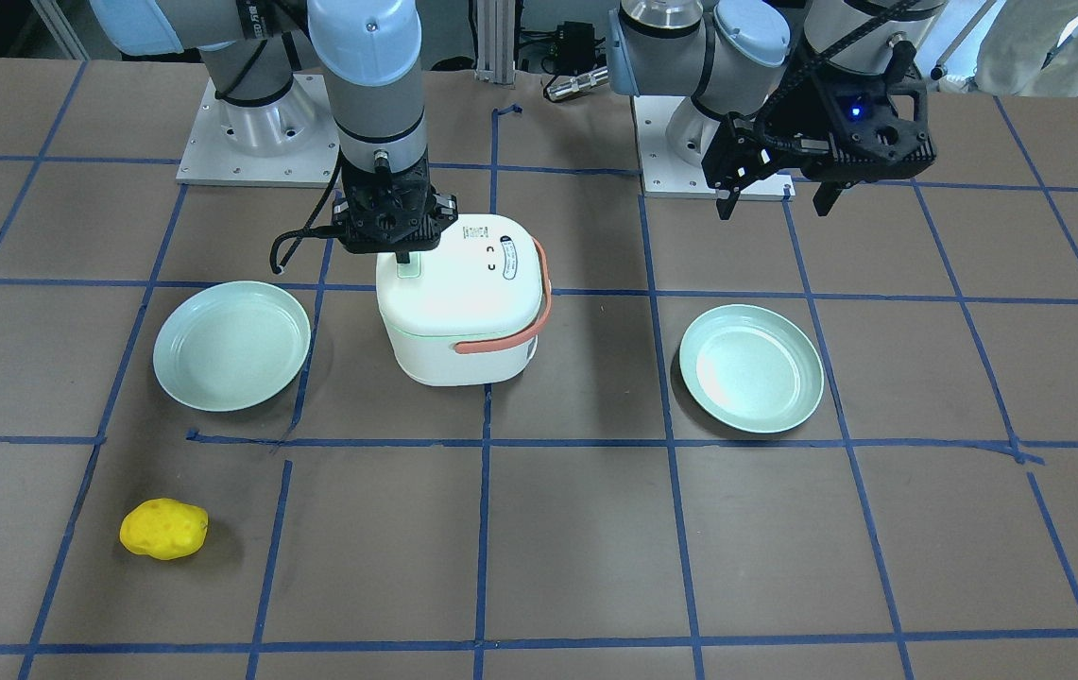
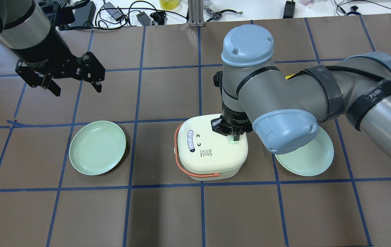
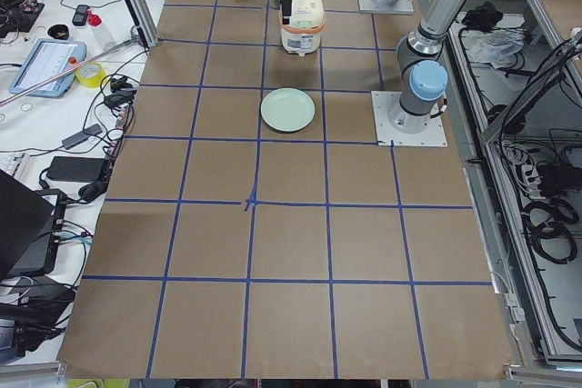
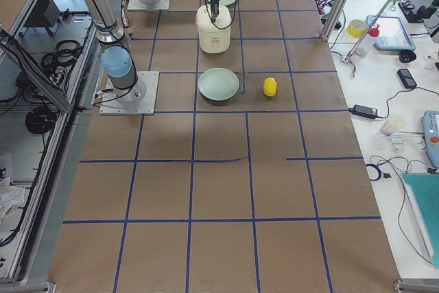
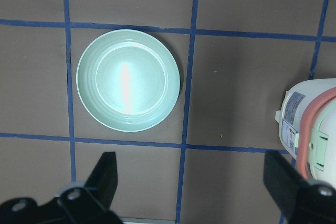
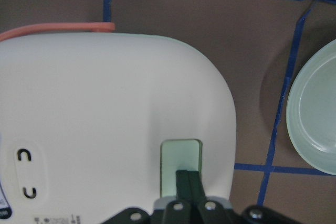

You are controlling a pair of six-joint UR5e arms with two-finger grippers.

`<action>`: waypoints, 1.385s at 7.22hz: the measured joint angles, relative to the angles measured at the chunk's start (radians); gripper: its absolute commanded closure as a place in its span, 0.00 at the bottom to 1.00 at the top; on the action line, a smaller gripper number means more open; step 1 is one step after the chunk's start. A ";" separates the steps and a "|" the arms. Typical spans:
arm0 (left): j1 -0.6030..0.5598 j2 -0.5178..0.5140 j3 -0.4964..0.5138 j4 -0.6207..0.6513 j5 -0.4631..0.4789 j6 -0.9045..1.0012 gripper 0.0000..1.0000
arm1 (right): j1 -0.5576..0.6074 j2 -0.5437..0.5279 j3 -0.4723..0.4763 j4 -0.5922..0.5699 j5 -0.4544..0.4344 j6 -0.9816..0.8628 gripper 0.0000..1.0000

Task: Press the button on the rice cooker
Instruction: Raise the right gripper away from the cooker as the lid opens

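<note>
The white rice cooker (image 1: 463, 312) with an orange handle stands at the table's middle; it also shows in the overhead view (image 2: 212, 154) and the right wrist view (image 6: 105, 119). A pale green button (image 6: 181, 151) sits on the lid near its edge. My right gripper (image 6: 188, 176) is shut, pointing straight down, with its fingertips touching that button; it also shows in the front view (image 1: 403, 255) and the overhead view (image 2: 234, 137). My left gripper (image 2: 78, 91) is open and empty, held above the table away from the cooker (image 5: 310, 124).
One pale green plate (image 1: 231, 345) lies beside the cooker under my right arm, another (image 1: 751, 368) on the other side, below my left gripper (image 5: 128, 80). A yellow lumpy object (image 1: 163, 529) lies near the operators' edge. Blue tape lines grid the brown table.
</note>
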State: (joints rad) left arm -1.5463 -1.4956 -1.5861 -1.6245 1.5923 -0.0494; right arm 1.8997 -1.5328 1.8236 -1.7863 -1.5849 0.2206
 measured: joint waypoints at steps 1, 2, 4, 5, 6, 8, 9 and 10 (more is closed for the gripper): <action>0.000 0.000 0.000 0.000 0.000 0.000 0.00 | 0.000 -0.003 -0.007 0.006 -0.003 -0.002 1.00; 0.000 0.000 0.000 0.000 0.000 0.000 0.00 | 0.000 -0.004 -0.010 0.007 -0.003 -0.002 1.00; 0.000 0.000 0.000 0.000 0.000 0.000 0.00 | -0.001 -0.004 -0.011 0.007 -0.004 -0.002 1.00; 0.000 0.000 0.000 0.000 0.000 0.000 0.00 | -0.002 -0.004 -0.013 0.004 -0.003 -0.002 0.34; 0.000 0.000 0.000 0.000 0.000 0.000 0.00 | -0.006 -0.004 -0.025 0.004 -0.006 -0.002 0.00; 0.000 0.000 0.000 0.000 0.000 0.000 0.00 | -0.026 -0.002 -0.104 0.060 -0.020 -0.007 0.00; 0.000 0.000 0.000 0.000 0.000 0.000 0.00 | -0.053 -0.002 -0.149 0.094 -0.020 -0.011 0.00; 0.000 0.000 0.000 0.000 0.000 0.000 0.00 | -0.092 -0.002 -0.194 0.126 -0.017 -0.031 0.00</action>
State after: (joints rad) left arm -1.5463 -1.4956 -1.5861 -1.6245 1.5923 -0.0492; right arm 1.8077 -1.5351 1.6300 -1.6606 -1.6024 0.1898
